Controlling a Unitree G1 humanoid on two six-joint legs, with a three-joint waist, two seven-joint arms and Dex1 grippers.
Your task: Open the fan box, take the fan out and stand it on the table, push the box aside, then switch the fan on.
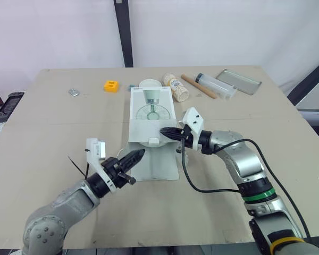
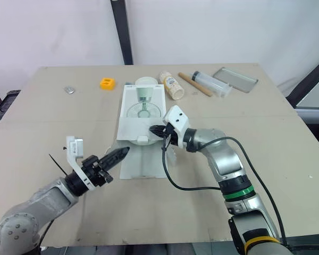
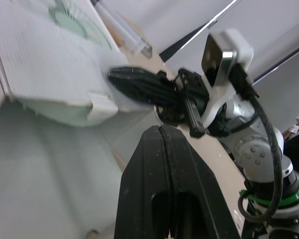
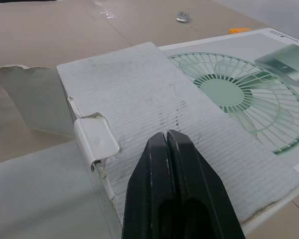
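The fan box [image 1: 151,114] lies flat mid-tabletop [image 1: 53,138], its flap [image 1: 158,164] open toward the robot. The right gripper [image 1: 166,133], closed and empty, rests on its near end; the left gripper [image 1: 137,156], closed too, hovers beside the flap. Pin the box firmly, then reach inside squarely.

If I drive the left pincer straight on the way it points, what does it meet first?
The left pincer would probably meet the right pincer, beside the fan box's front tab. Depth is unclear; it could touch that tab instead.
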